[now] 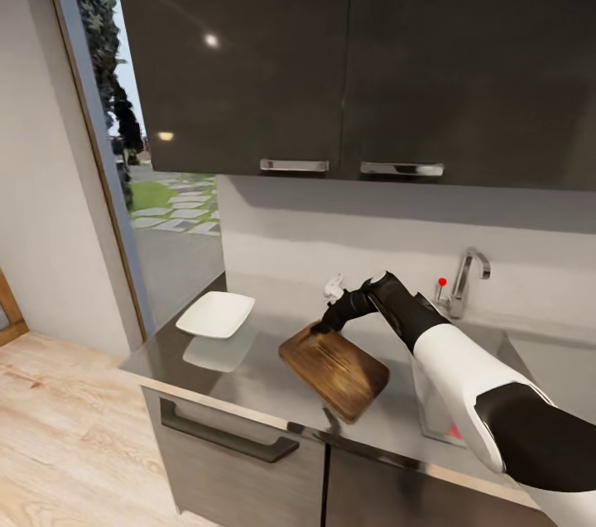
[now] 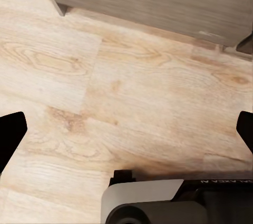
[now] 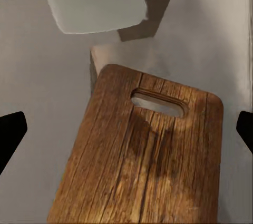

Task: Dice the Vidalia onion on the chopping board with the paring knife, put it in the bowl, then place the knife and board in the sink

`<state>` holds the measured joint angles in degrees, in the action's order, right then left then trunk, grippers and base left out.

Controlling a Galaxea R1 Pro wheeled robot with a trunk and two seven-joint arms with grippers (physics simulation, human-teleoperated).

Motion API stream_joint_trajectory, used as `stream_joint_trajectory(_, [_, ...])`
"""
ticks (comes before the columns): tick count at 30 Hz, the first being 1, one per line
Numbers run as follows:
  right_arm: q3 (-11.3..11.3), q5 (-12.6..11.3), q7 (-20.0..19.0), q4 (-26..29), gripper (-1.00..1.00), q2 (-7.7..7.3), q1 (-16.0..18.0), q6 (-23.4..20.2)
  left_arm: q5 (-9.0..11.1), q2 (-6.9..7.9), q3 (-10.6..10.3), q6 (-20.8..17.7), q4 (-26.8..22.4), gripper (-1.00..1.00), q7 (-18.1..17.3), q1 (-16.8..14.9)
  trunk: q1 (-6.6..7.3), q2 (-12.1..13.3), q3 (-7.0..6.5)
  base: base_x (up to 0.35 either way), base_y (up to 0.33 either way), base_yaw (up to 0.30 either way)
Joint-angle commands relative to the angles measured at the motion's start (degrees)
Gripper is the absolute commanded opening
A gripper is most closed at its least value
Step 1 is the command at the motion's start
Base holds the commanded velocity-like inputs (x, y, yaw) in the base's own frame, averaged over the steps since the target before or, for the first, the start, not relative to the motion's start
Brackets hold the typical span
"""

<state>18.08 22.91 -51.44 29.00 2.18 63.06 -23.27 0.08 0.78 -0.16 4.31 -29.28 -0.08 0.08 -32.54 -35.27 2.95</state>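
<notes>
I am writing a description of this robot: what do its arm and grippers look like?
The right arm has a glossy white shell between black sections, ending in a black wrist and dark right gripper. In both wrist views, the fingers are plain black. The left wrist view shows a grey-white rounded housing with faint lettering.

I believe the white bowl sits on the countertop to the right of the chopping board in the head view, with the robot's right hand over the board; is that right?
Not quite: in the head view the bowl sits left of the chopping board, not right. It is on the countertop, and the right hand is over the board.
</notes>
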Motion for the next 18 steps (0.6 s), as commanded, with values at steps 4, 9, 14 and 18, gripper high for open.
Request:
stream_joint_trajectory(4, [0.1, 0.4, -0.3, 0.1, 1.0, 0.01, 0.0, 0.0, 0.0, 0.01, 0.0, 0.1, -0.1, 1.0, 0.0, 0.0, -0.05, -0.1, 0.1, 0.27, 0.0, 0.0])
stream_joint_trajectory(9, [0.8, 0.4, -0.3, 0.1, 1.0, -0.02, 0.0, 0.7, 0.0, 0.01, -0.1, 0.1, -0.1, 1.0, 0.0, 0.0, -0.05, -0.1, 0.1, 0.131, 0.0, 0.0])
stream_joint_trajectory(14, [1.2, 0.3, -0.3, -0.1, 1.0, -0.07, 0.0, 2.0, 0.1, 0.01, -0.1, 0.1, 0.0, 1.0, 0.0, 0.0, -0.05, -0.1, 0.1, 0.016, 0.0, 0.0])
stream_joint_trajectory(18, [3.1, 0.3, -0.4, -0.2, 1.0, -0.16, 0.0, 2.8, 0.0, -0.02, -0.1, 0.1, 0.5, 1.0, 0.0, 0.0, -0.05, -0.1, 0.1, 0.001, 0.0, 0.0])
